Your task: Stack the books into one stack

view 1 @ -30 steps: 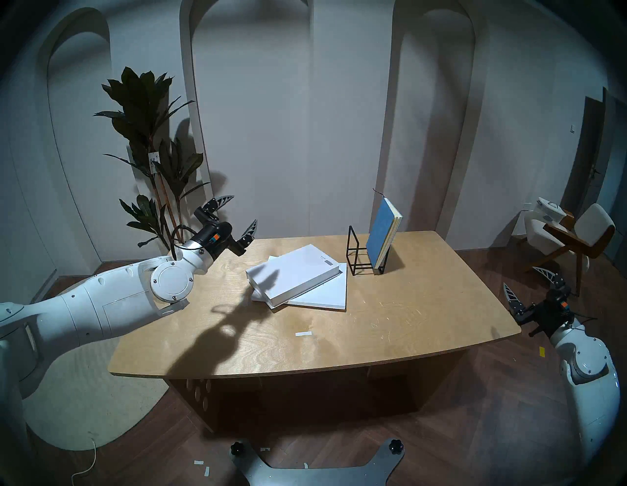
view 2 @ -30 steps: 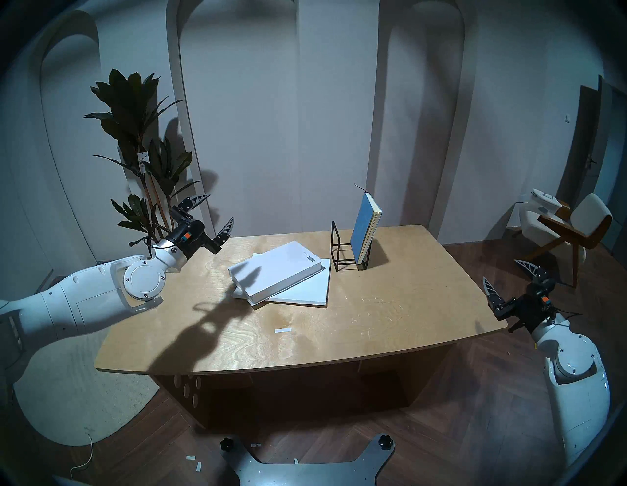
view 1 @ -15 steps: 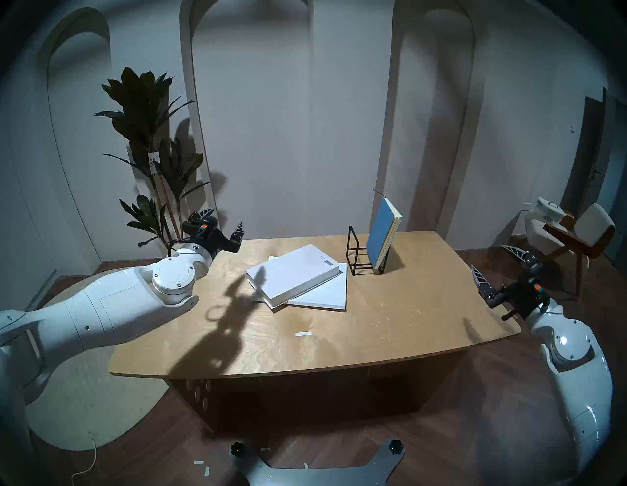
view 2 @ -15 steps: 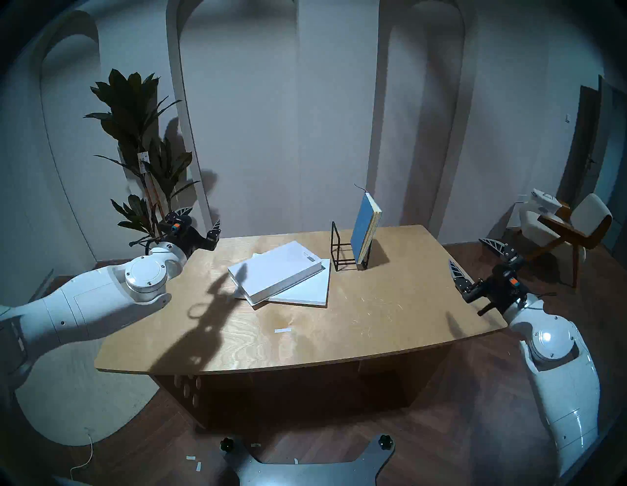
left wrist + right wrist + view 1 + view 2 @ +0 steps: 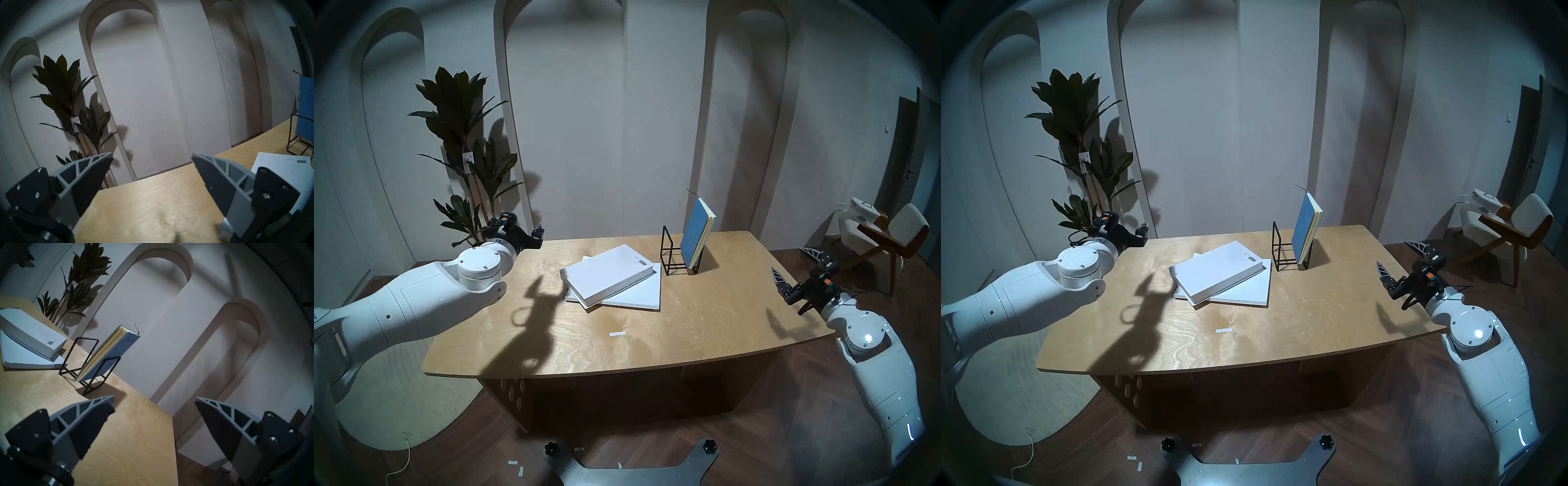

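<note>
Head views: thick white hardcover (image 5: 606, 272) lies crooked on the thin white booklet (image 5: 641, 294) mid-desk (image 5: 704, 325), while the blue notebook (image 5: 695, 234) stands leaning in the black wire rack (image 5: 678, 254).

Left wrist view: left pincer (image 5: 152, 158) gapes wide, empty, over the desk's far left edge.

Right wrist view: right pincer (image 5: 154, 401) gapes empty, facing the notebook. Fetching it looks the step in hand; next, reach in and pinch its upper edge.

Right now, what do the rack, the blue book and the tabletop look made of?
Black wire rack: thin metal rod, probably, matte black. Blue notebook: paper pages, yellowish edges, under a matte blue cover, card or cloth, unclear. Table: light plywood apparently, grain visible, scratched.
</note>
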